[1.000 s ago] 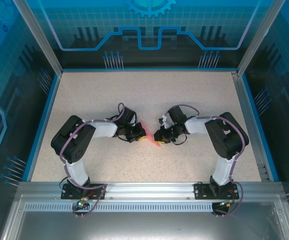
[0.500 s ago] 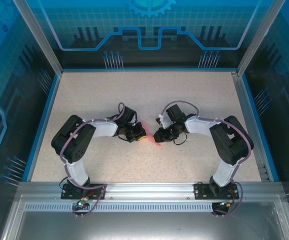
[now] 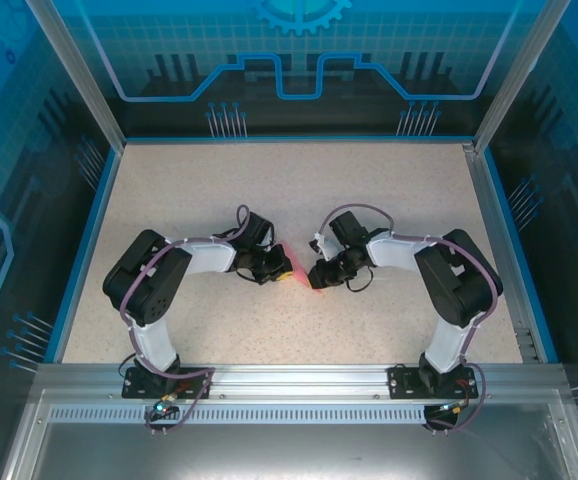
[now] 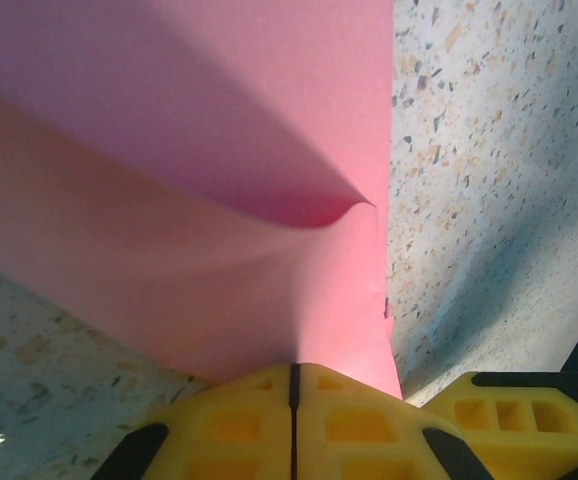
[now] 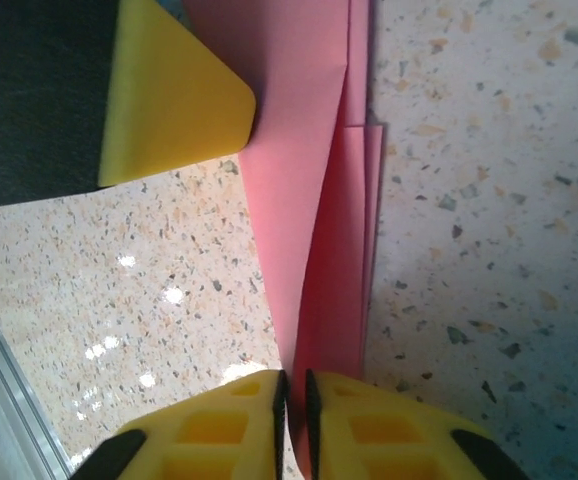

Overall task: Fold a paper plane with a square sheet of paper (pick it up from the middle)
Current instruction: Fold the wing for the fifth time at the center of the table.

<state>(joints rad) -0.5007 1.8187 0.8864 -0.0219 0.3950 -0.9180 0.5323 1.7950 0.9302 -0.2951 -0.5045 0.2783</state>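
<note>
Two grippers are seen meeting tip to tip at the middle of the speckled table (image 3: 269,190) in the top view, the left gripper (image 3: 281,268) coming in from the left of the frame and the right gripper (image 3: 314,278) from the right. The pink paper (image 3: 298,275) is seen between them as a small strip, lying just right of the left tips and just left of the right tips. A gear emblem (image 3: 304,12) is drawn on the blue back panel at the top edge of that frame. In the left wrist view the left gripper (image 4: 292,372) is shown at the bottom centre with its yellow fingers (image 4: 229,420) pressed together on the paper's near edge; the pink paper (image 4: 169,200) spreads from there across the upper left, bulged into a curved fold. In the right wrist view the right gripper (image 5: 294,385) is likewise at the bottom centre, its fingers slightly apart around a layered, creased edge of the pink paper (image 5: 304,150), which runs straight up the frame. One yellow pad (image 5: 169,100) of the left gripper is seen at the upper left, touching the paper's left side.
</note>
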